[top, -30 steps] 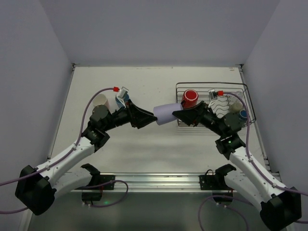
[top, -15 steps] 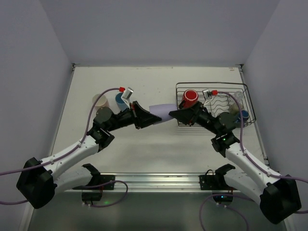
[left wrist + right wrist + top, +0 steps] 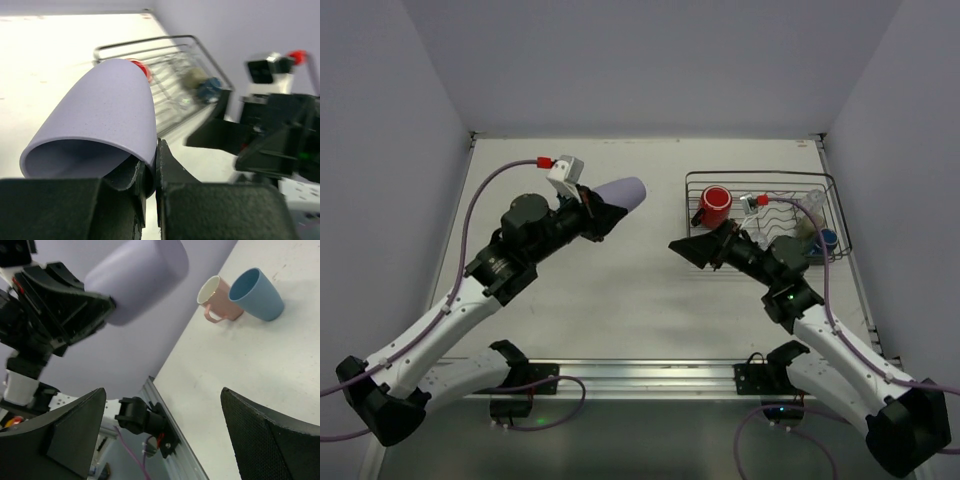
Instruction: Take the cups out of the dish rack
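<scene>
Left end effector [image 3: 608, 215] is clamped tight, arm stretched forward; right end effector [image 3: 685, 247] gapes wide.

A pale desk [image 3: 640, 300] fills the middle, with plain grey walls [image 3: 650, 60] around it from 9 through 12 to 3 o'clock. A metal rail [image 3: 650, 370] lines its 6 o'clock edge.

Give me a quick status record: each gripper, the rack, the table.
Left gripper: shut on the rim of the smooth lavender tumbler, held on its side in the air
Right gripper: open, empty, near the rack's left side
Dark wire dish rack: red mug, dark blue cup; rest unclear
White table: pink mug and light blue cup, side by side
</scene>
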Controlling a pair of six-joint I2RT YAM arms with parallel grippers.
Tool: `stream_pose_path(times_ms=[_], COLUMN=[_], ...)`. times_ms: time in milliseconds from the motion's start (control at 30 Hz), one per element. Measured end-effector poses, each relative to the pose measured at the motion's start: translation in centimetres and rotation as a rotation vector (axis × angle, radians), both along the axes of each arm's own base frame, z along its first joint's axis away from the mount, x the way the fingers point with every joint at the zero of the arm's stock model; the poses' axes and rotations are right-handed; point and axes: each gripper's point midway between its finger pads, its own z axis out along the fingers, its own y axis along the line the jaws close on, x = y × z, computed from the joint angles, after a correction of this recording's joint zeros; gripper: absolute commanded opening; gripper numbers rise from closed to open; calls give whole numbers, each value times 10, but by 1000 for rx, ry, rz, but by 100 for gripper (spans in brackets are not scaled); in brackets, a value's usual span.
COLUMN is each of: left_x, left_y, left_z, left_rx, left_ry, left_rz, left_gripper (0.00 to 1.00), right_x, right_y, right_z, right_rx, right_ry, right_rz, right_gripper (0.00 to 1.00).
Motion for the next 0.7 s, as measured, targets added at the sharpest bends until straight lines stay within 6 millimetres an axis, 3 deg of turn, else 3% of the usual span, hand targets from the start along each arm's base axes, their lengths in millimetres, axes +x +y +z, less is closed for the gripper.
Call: stream_pose_path(times_ms=[167,333,433,533,700], left_x=[36,79,95,106,122], left_y=[41,88,110,117,110], left_z=[-9,-55,-73,-74,-74], left_rx=[240,513,625,692,752], left_ry=[17,148,227,269,305], left_rz=[222,380,422,424,392], left_gripper=[0,0,0,0,0], right_x=[-1,4,4,3,0], right_y=[-12,-21,-23,-24,-27], right_z=[-9,-31,-38,-44,-46], right_rx=[-81,-198,-248,-280,-301], right_ry=[-32,-15,-13,-16,-29], right_rz=[-66,-114,-110,-105,-102], right_gripper=[99,99,99,99,99])
